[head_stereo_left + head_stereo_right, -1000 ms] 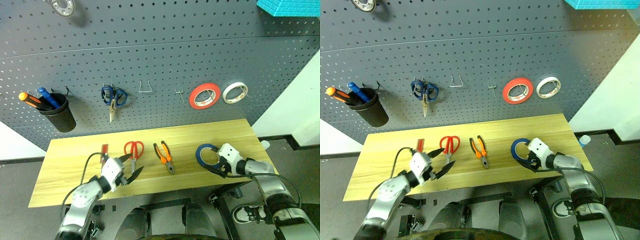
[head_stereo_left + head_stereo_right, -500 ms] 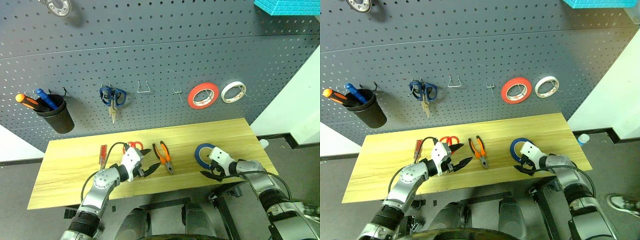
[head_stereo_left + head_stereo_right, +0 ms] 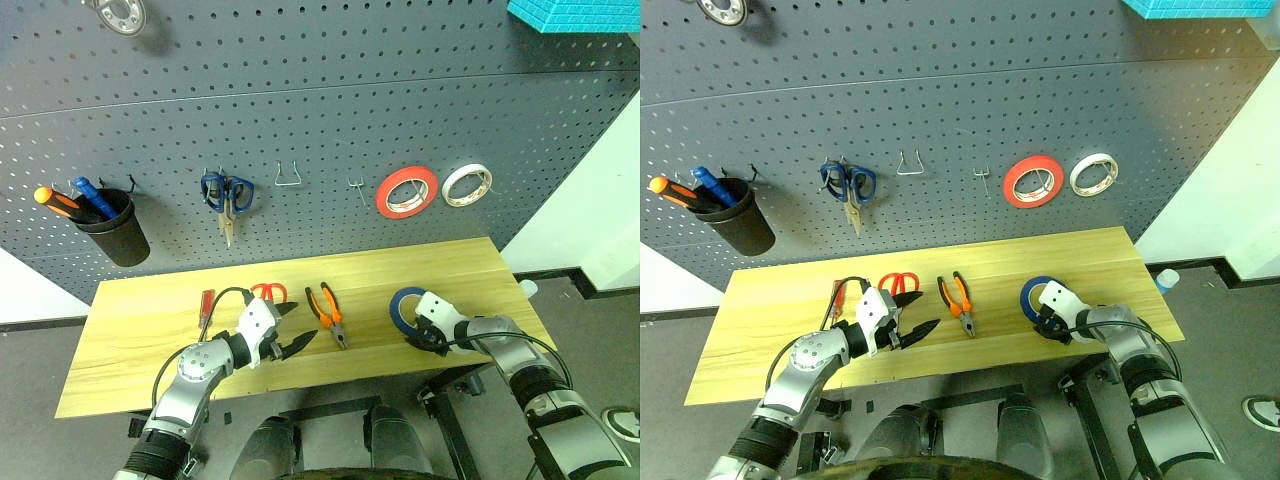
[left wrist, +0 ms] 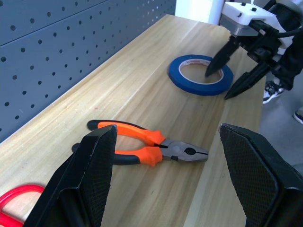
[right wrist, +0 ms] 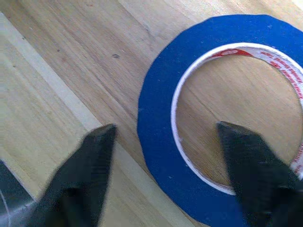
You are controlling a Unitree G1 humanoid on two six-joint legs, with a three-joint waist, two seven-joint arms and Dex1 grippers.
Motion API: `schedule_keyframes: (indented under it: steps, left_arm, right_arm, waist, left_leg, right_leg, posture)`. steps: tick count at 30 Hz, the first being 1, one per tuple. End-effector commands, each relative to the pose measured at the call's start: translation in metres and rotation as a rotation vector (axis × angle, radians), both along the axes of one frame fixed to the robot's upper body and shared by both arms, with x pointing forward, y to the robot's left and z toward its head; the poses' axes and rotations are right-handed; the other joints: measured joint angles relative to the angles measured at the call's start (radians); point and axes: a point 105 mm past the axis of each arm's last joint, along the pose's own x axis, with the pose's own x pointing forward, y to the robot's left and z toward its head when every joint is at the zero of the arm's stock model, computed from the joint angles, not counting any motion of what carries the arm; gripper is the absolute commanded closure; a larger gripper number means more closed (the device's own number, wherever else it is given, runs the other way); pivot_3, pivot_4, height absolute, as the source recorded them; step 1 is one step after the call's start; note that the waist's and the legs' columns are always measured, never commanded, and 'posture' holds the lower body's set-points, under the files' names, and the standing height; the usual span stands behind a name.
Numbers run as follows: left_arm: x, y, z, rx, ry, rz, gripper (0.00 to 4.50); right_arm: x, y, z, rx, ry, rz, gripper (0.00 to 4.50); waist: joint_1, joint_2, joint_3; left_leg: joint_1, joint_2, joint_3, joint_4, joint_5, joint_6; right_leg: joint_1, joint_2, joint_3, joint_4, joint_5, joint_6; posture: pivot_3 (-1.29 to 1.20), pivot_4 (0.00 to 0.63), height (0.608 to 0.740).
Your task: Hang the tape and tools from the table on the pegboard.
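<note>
A light wood-grain table (image 3: 150, 350) carries orange-handled pliers (image 3: 328, 314) at centre; red scissors (image 3: 268, 292) and a red screwdriver (image 3: 207, 305) lie left of the pliers, blue tape (image 3: 404, 309) to their right.

On the table (image 3: 150, 345), pliers (image 3: 328, 314) lie between scissors (image 3: 268, 293) and tape (image 3: 407, 310).

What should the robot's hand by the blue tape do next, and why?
Probably close the right gripper on the blue tape. One finger is inside the ring, the other outside its rim, with the band between them and the tape lying flat on the table.
</note>
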Motion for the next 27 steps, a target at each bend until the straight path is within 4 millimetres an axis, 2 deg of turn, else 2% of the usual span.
schedule_keyframes:
  steps: [1,5,7,11,14,16,18,23,27]
  left_arm:
    - [0.0,0.0,0.011,-0.012,-0.046,0.0,0.89]
    - [0.0,0.005,0.011,-0.004,-0.052,0.019,0.89]
    - [-0.001,0.008,0.011,0.001,-0.056,0.031,0.89]
    - [-0.001,0.024,0.013,0.014,-0.067,0.082,0.89]
    - [-0.002,0.036,0.014,0.017,-0.076,0.124,0.89]
    - [-0.001,0.043,0.015,0.014,-0.088,0.152,0.89]
    - [0.0,0.05,0.016,0.01,-0.097,0.176,0.89]
    - [0.004,0.056,0.025,-0.004,-0.142,0.187,0.89]
    - [0.01,0.053,0.042,-0.048,-0.223,0.18,0.89]
  right_arm:
    - [-0.003,0.0,-0.001,0.001,0.016,0.007,2.58]
    - [0.002,0.001,0.01,-0.008,-0.051,0.025,3.8]
    - [0.006,0.003,0.021,-0.009,-0.118,0.053,3.83]
    - [0.006,0.021,0.065,0.004,-0.361,0.191,3.83]
    - [-0.005,0.035,0.088,-0.147,-0.584,0.439,3.83]
    - [-0.004,0.04,0.1,-0.322,-0.776,0.623,3.83]
    - [-0.001,0.049,0.112,-0.398,-0.934,0.73,3.83]
    - [0.017,0.076,0.154,-0.416,-1.231,0.763,3.83]
    - [0.033,0.09,0.176,-0.434,-1.306,0.786,3.83]
  waist:
    - [0.0,0.0,0.0]
    - [0.001,0.0,0.0]
    - [0.001,0.001,0.0]
    - [0.003,0.001,0.001]
    - [0.004,0.002,0.001]
    - [0.003,0.001,0.001]
    - [0.003,0.001,0.0]
    - [0.0,0.001,0.0]
    - [0.001,0.001,0.0]
  left_leg:
    - [0.0,0.0,0.0,0.0,0.0,0.0]
    - [0.0,0.0,0.0,0.0,0.0,0.0]
    - [0.0,0.0,0.0,0.0,0.0,0.0]
    - [-0.002,0.0,0.0,0.0,0.0,0.0]
    - [-0.001,0.0,0.0,0.0,0.0,0.0]
    - [-0.001,0.0,0.0,0.0,0.0,0.0]
    - [-0.001,0.0,0.001,0.001,0.0,0.0]
    - [-0.001,0.0,0.001,0.0,0.0,0.0]
    - [-0.001,0.0,0.001,0.0,0.0,0.0]
  right_leg:
    - [0.0,0.0,0.0,0.0,0.0,0.0]
    - [0.0,0.0,0.0,0.0,0.0,0.0]
    - [0.0,0.0,0.0,0.0,0.0,0.0]
    - [-0.002,0.0,0.0,0.0,0.0,0.001]
    - [-0.002,0.0,0.0,0.0,-0.003,0.005]
    - [-0.001,0.0,0.0,0.0,-0.003,0.005]
    - [-0.001,0.0,0.0,0.0,-0.003,0.005]
    - [-0.002,0.0,0.001,0.001,-0.001,0.0]
    - [-0.001,0.0,0.001,0.0,0.0,-0.002]
  posture:
    - [-0.03,0.071,0.738]
    - [-0.03,0.075,0.738]
    - [-0.02,0.077,0.738]
    - [-0.02,0.079,0.738]
    - [-0.03,0.08,0.738]
    - [-0.04,0.079,0.738]
    - [-0.04,0.079,0.738]
    - [-0.04,0.074,0.738]
    - [-0.04,0.071,0.738]
